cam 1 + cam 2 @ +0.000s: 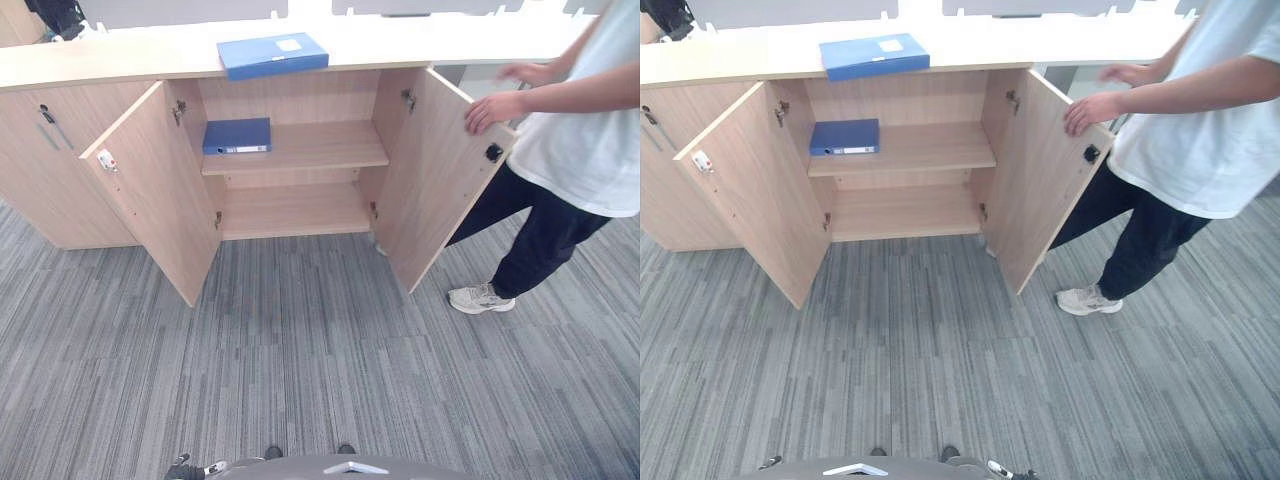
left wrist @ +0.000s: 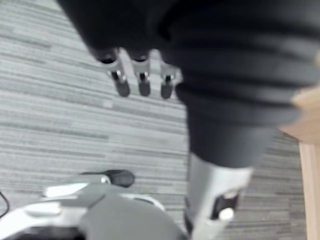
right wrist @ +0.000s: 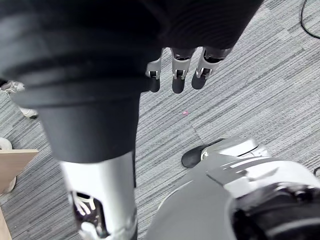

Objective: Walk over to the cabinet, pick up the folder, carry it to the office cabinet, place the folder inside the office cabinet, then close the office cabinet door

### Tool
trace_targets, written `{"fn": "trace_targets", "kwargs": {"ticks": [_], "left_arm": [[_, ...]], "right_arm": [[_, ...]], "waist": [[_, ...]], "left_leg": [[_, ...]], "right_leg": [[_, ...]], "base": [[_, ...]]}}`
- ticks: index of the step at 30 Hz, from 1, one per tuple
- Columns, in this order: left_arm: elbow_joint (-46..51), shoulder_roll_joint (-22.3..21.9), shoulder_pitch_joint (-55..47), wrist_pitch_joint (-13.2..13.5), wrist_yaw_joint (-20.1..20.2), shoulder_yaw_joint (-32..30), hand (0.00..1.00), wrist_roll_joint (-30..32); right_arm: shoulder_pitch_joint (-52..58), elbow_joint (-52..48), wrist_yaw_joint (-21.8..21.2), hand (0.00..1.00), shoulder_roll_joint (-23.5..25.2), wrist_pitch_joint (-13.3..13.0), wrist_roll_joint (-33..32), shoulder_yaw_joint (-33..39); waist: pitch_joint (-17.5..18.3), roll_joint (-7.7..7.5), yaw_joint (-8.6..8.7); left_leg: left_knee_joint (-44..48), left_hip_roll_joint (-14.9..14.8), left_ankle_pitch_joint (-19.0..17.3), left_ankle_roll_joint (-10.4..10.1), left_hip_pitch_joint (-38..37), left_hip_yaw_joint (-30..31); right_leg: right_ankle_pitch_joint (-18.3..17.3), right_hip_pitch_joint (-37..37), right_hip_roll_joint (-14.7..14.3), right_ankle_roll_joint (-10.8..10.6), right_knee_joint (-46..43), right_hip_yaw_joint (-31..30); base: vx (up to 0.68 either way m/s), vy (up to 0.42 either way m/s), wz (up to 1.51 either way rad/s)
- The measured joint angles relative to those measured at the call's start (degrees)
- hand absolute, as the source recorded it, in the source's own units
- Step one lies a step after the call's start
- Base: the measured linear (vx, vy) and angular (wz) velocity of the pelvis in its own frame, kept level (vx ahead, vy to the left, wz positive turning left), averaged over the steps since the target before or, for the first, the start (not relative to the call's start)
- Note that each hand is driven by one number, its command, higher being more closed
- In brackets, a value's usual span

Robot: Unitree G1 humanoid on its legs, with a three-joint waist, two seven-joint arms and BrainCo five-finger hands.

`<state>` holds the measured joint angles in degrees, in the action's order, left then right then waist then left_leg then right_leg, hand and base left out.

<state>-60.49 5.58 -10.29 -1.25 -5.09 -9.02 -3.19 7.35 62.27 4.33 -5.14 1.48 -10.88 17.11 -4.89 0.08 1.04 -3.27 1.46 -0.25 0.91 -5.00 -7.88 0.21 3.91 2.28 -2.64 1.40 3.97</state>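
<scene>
Left robot hand (image 2: 142, 82), right robot hand (image 3: 177, 80) hung loose, nothing held. Blue folder (image 1: 272, 54) laid on counter (image 1: 120, 60) far ahead, ready for picking. Cabinet door (image 1: 430, 170) held open by person (image 1: 580, 130).

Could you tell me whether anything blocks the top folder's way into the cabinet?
Nothing blocks the top folder: both doors stand open. A second folder takes the upper shelf's left end, and a person's hand rests on the right door.
</scene>
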Motion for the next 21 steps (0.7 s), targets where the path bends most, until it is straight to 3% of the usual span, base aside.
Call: {"fn": "trace_targets", "kwargs": {"ticks": [8, 21], "left_arm": [[-1.12, 0.02, 1.91, 0.13, 0.11, -0.04, 0.00, 0.10], [-1.32, 0.03, 2.12, 0.15, 0.29, 0.22, 0.00, 0.11]], "right_arm": [[-3.85, -0.03, 0.00, 0.00, 0.29, -0.04, 0.62, 1.46], [-4.17, -0.12, -0.04, 0.00, 0.40, -0.03, 2.05, 1.08]], "waist": [[-1.95, -0.50, 0.16], [-2.31, -0.39, 0.09]], "left_leg": [[-1.02, -0.08, -0.92, -1.45, -2.87, -0.22], [-1.58, -0.08, -0.21, -0.38, -3.04, -1.47]], "right_leg": [[0.02, 3.09, -0.09, -0.50, 1.69, 0.32], [-0.03, 2.72, -0.13, -0.56, 1.79, 0.13]], "base": [[0.05, -0.007, 0.00], [-0.07, -0.032, -0.03]]}}
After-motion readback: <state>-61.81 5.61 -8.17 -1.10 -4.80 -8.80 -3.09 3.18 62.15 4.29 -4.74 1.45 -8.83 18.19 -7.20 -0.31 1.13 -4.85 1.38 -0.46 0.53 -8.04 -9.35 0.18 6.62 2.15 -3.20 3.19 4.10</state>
